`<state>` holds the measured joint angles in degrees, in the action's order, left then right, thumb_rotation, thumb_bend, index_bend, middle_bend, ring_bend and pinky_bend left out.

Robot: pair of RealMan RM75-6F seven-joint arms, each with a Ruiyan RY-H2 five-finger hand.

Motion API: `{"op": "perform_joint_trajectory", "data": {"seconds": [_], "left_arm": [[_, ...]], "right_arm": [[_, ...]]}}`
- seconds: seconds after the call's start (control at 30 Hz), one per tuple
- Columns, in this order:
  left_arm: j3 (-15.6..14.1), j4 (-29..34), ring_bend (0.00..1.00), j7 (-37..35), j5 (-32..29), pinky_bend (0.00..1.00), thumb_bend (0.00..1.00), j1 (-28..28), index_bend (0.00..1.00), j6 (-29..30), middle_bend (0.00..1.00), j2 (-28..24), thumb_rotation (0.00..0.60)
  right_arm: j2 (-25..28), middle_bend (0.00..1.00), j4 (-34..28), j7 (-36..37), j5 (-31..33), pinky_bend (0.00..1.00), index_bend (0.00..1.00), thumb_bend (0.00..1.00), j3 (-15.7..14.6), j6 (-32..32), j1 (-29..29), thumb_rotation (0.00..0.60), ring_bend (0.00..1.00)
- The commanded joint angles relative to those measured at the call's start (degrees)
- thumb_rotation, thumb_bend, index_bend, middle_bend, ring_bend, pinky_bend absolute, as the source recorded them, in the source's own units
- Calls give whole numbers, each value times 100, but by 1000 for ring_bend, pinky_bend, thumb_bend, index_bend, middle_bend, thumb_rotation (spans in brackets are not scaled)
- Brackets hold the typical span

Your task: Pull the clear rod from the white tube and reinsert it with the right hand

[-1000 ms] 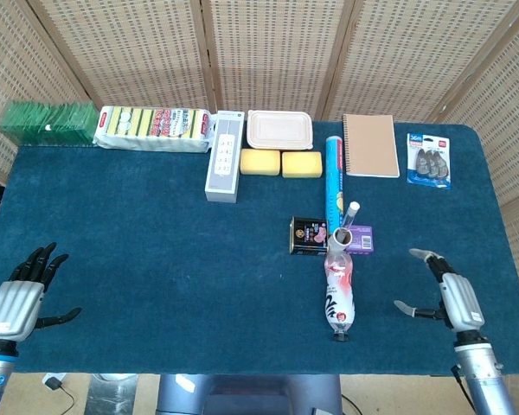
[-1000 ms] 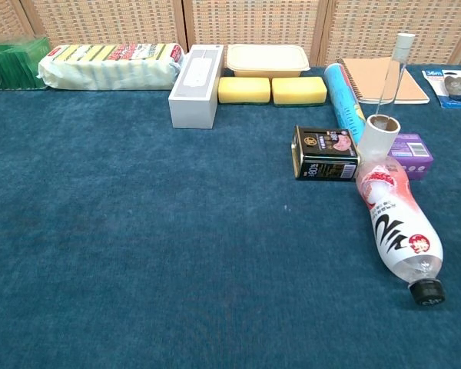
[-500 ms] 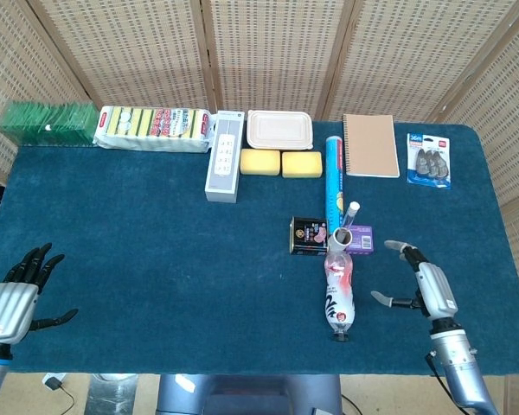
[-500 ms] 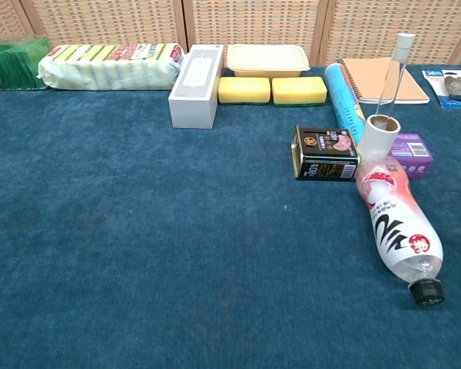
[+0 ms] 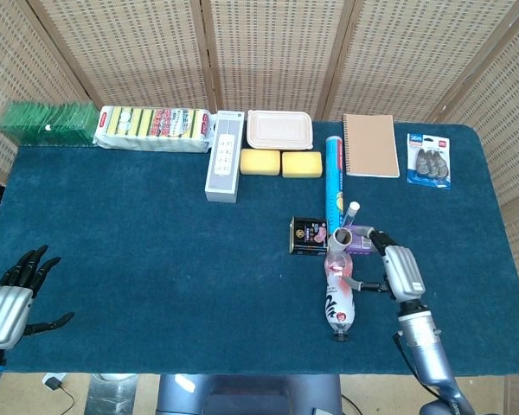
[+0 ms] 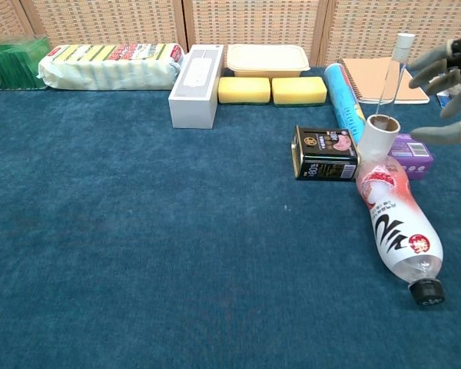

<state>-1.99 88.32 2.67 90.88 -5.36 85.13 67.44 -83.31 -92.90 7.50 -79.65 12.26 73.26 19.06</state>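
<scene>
right hand [image 6: 446,84]: fingers spread, empty, at 3 o'clock of thin clear rod [image 6: 392,75] | rod leans upright in short white cardboard tube [image 6: 377,136]; placed for pinching | left hand [image 5: 10,298]: open, idle above desk [image 5: 156,259]

A staged test bench: a blue-carpeted table [image 5: 156,251] fenced by woven screens [image 5: 268,52], with assorted household goods lined along its far edge.

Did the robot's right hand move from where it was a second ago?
Yes. In the head view the right hand has moved left across the table, nearing the white tube and ending just right of the purple box. Its fingers are spread, holding nothing.
</scene>
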Motion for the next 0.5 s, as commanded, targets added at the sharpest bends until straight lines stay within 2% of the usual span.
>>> {"op": "perform_joint_trajectory", "data": {"seconds": [0.03, 0.23, 0.5], "left_arm": [[-3, 1, 24, 0, 8, 187, 112, 2, 107, -2, 21, -1, 410], [-6, 3, 25, 12, 4, 187, 112, 2, 106, -30, 21, -5, 415], [31, 0, 24, 15, -65, 187, 112, -9, 106, -81, 21, -3, 409]], "right_arm": [[-119, 288, 87, -135, 129, 375, 239, 137, 96, -51, 102, 517, 277], [-236, 285, 241, -376, 337, 375, 238, 137, 252, -116, 266, 513, 277], [-89, 285, 280, -399, 472, 375, 238, 137, 369, -102, 308, 514, 276]]}}
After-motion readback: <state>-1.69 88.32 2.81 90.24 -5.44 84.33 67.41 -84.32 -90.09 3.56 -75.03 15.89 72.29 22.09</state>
